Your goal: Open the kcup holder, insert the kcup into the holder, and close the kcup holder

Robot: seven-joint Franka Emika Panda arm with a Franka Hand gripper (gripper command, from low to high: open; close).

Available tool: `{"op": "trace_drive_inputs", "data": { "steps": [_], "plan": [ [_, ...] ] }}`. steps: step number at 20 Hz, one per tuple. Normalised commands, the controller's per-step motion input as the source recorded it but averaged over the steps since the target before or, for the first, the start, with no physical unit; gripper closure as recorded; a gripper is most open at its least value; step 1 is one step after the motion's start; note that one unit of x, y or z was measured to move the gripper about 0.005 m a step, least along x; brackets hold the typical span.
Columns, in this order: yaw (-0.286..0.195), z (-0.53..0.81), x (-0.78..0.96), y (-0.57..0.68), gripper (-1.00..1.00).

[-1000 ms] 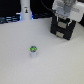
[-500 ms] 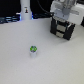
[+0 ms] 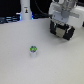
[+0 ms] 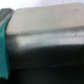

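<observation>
Near the front of the pale surface (image 3: 20,65) sits the kcup (image 3: 33,49), all alone, well apart from everything else. It is a tiny whitish cup, round, with a green top. Farther back, on the exterior view's right, the white arm hangs down over the kcup holder (image 3: 64,32), a black boxy thing with hard flat sides. The gripper (image 3: 62,23) is right at the holder's top, but I cannot tell if the jaws are open or closed. Up close in the wrist view there is only a blurry grey edge, a teal strip on the left and a dark flat front, smooth and a bit shiny. I think the step now is opening the holder. To do it well, grab the drawer front firmly and pull straight out, slowly, so the box does not slide. Way at the back stands a white column (image 3: 25,11).
</observation>
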Motion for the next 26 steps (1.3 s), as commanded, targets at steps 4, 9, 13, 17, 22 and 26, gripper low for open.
{"op": "trace_drive_inputs", "data": {
  "steps": [4,9,13,17,22,26],
  "plan": [
    [-0.082,0.19,0.93,-0.29,1.0],
    [-0.081,0.17,0.9,-0.33,1.0],
    [-0.073,0.16,0.88,-0.35,1.0],
    [-0.071,0.13,0.83,-0.42,1.0],
    [-0.073,0.13,0.72,-0.45,1.0],
    [-0.052,0.1,0.35,-0.22,-1.0]
  ]
}}
